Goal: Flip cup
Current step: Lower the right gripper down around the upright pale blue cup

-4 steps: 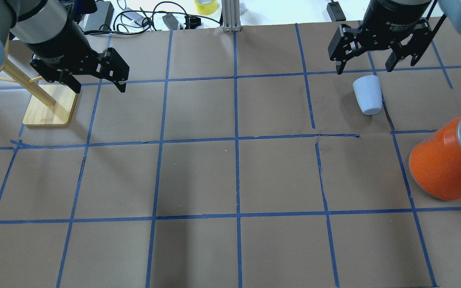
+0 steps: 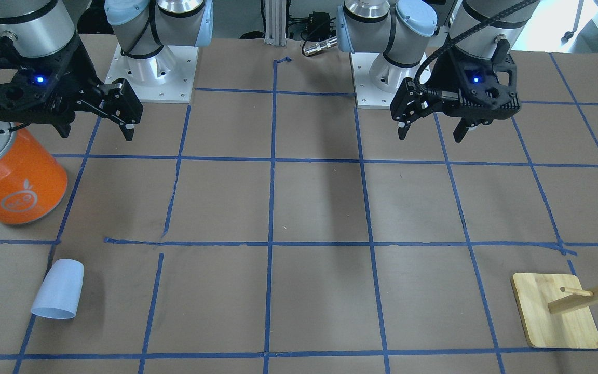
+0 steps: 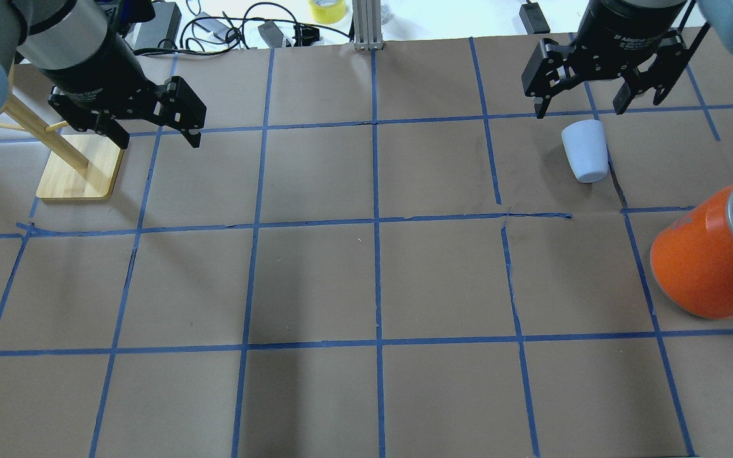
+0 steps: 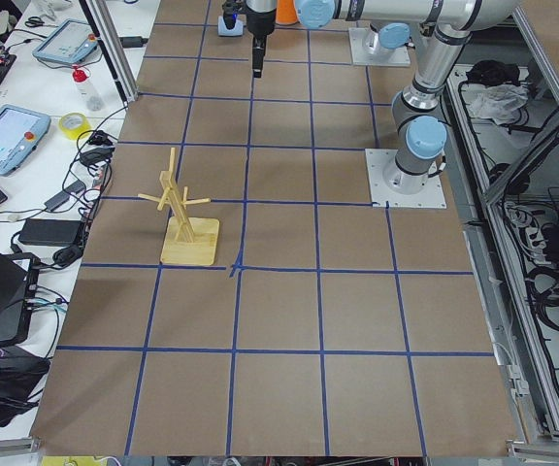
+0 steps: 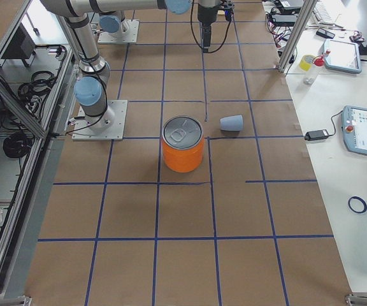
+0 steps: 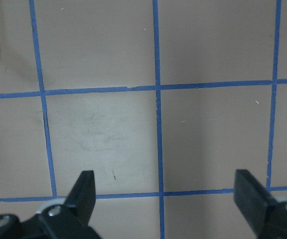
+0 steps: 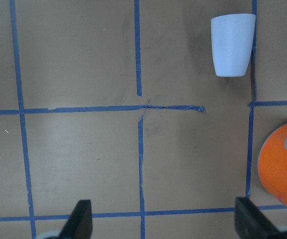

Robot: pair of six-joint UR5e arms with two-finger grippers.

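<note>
The cup (image 3: 585,151) is a small pale blue-white tumbler lying on its side on the brown paper, rim pointing away from the robot. It also shows in the front-facing view (image 2: 58,290), the exterior right view (image 5: 231,122) and the right wrist view (image 7: 231,45). My right gripper (image 3: 579,112) is open and empty, held above the table and apart from the cup; it also shows in the front-facing view (image 2: 96,132). My left gripper (image 3: 158,141) is open and empty over the table's left side, far from the cup; it also shows in the front-facing view (image 2: 429,136).
A big orange can (image 3: 704,261) with a silver lid stands near the cup, on the robot's side of it (image 2: 16,176). A wooden peg stand (image 3: 80,168) stands at the far left, beside my left gripper. Blue tape lines grid the table.
</note>
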